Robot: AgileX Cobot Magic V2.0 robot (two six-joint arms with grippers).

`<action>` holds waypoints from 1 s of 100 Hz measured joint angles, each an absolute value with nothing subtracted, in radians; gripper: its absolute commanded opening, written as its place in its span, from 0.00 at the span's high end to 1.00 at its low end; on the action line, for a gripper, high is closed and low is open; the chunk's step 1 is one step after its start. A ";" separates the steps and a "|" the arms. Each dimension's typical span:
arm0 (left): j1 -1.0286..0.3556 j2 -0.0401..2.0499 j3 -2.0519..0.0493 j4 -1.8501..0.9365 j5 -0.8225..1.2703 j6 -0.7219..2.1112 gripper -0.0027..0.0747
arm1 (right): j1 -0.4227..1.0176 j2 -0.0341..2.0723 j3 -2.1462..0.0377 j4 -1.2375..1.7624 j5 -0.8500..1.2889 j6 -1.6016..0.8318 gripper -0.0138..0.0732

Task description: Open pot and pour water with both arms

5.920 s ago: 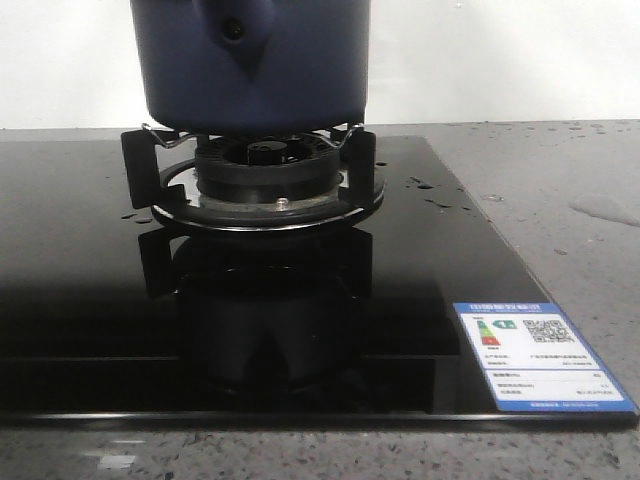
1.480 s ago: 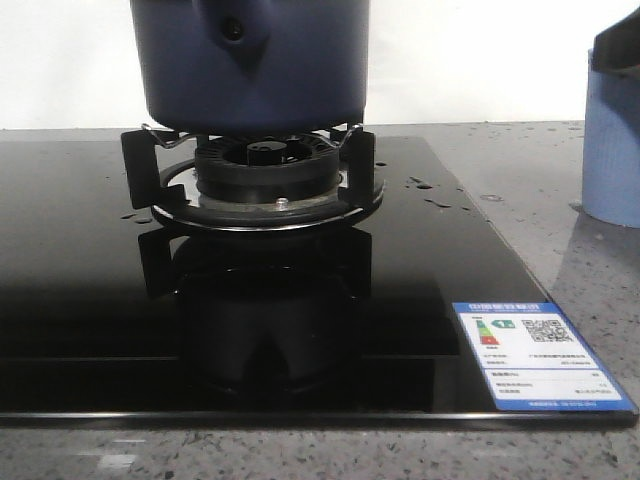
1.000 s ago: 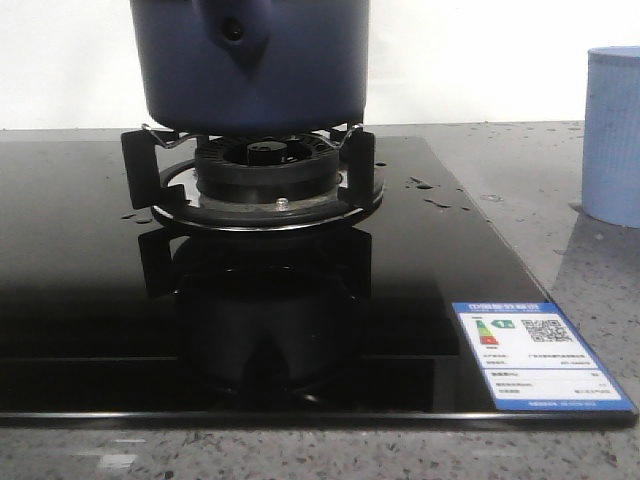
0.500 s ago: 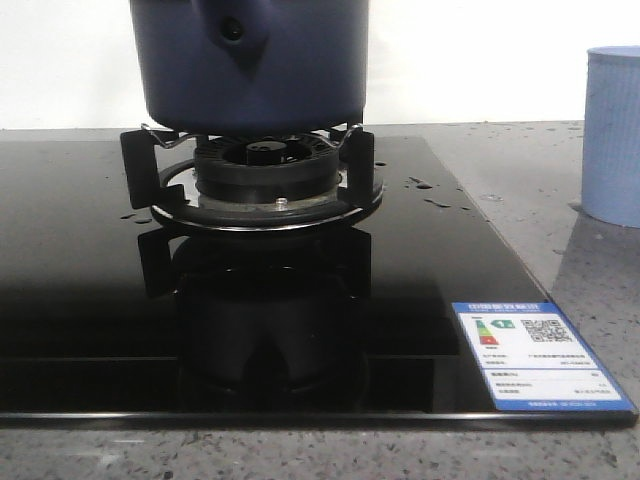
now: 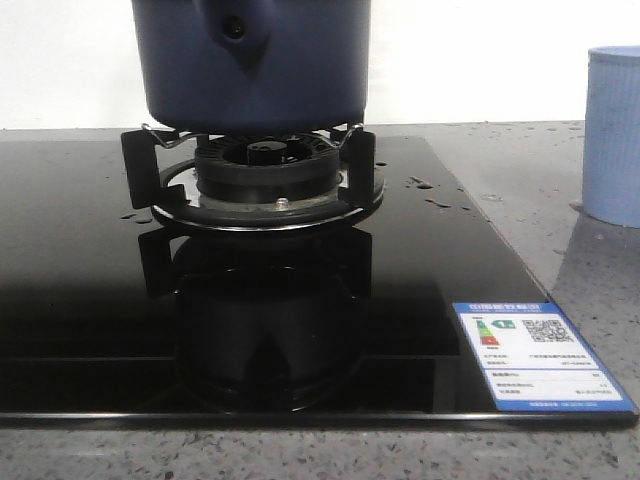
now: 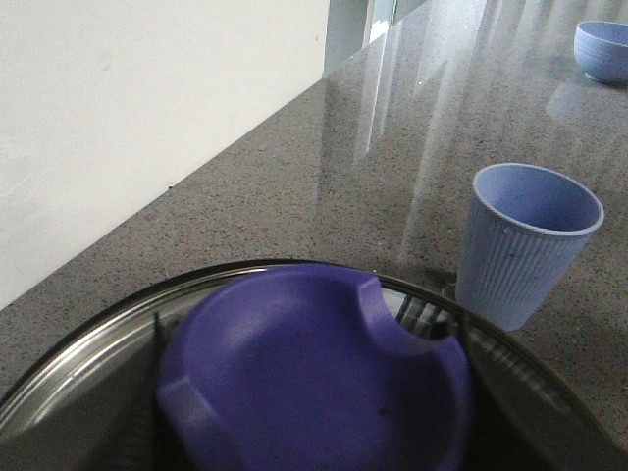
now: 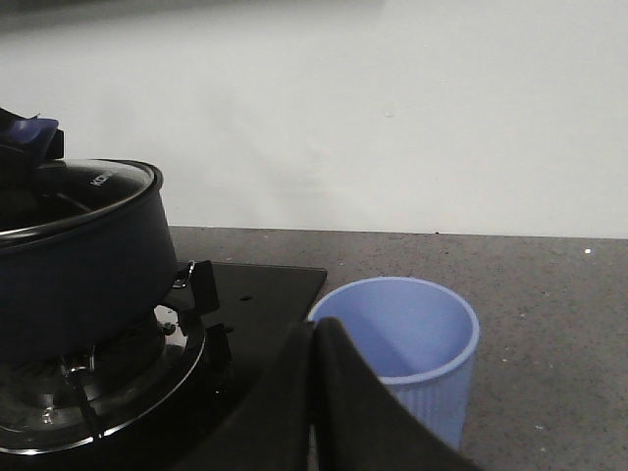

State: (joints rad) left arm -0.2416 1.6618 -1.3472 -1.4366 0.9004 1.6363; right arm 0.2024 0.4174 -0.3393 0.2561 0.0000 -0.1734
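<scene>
The dark navy pot stands on the burner grate; its top is cut off in the front view. In the right wrist view the pot still carries its glass lid. The lid's blue-purple knob fills the left wrist view, blurred, inside the steel lid rim. Blurred left fingers show there. A dark shape sits at the knob in the right wrist view. My right gripper is shut and empty, close in front of the pale blue ribbed cup.
The cup stands upright on the grey counter right of the black glass hob. A blue label sits on the hob's near right corner. A small blue bowl lies far along the counter. Water drops dot the hob.
The cup was set down at the right of the hob earlier and the dark gripper above it left the front view. The pot has not moved.
</scene>
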 measured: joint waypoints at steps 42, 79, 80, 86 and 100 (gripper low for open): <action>-0.242 1.641 -1.351 -1.601 0.870 1.674 0.11 | 0.202 0.417 -0.339 0.256 0.000 -0.173 0.92; -0.135 1.279 -1.297 -1.533 0.891 1.532 0.99 | 0.202 0.396 -0.339 0.254 0.074 -0.173 0.92; -0.128 1.269 -1.293 -1.524 0.893 1.528 0.99 | 0.202 0.396 -0.339 0.251 0.084 -0.173 0.92; -0.099 1.175 -1.238 -1.494 0.895 1.508 0.99 | 0.202 0.372 -0.339 0.238 0.126 -0.173 0.92; -0.032 0.942 -1.051 -1.468 0.856 1.497 0.99 | 0.200 0.285 -0.339 0.206 0.210 -0.198 0.93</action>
State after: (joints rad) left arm -0.0319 0.9416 -1.0511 -1.4681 0.8561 1.4966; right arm 0.2002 0.2848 -0.3393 0.2057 0.2099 -0.1982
